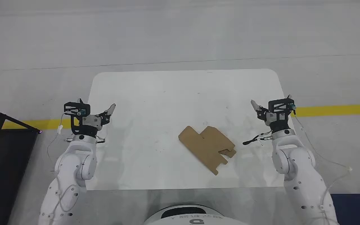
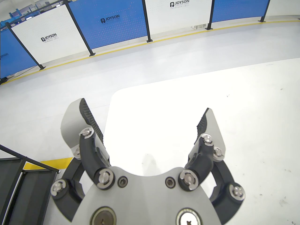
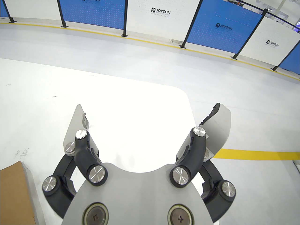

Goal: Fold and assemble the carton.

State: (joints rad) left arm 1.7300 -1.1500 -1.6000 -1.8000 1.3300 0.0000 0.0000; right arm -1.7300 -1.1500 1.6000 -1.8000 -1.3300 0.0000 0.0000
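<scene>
Flat notched carton [image 1: 205,145] (matte brown cardboard)

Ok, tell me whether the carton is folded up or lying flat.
Flat: the carton lies spread on the table as a brown cardboard sheet, its flaps and notches outlined, no walls raised.

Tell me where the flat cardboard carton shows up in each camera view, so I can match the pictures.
Top view: the flat carton lies on the white table, right of centre in the picture.
Left wrist view: not in it.
Right wrist view: its brown edge lies on the table beside the right gripper, away from the table's rounded corner.
Shared landmark: the white table.
</scene>
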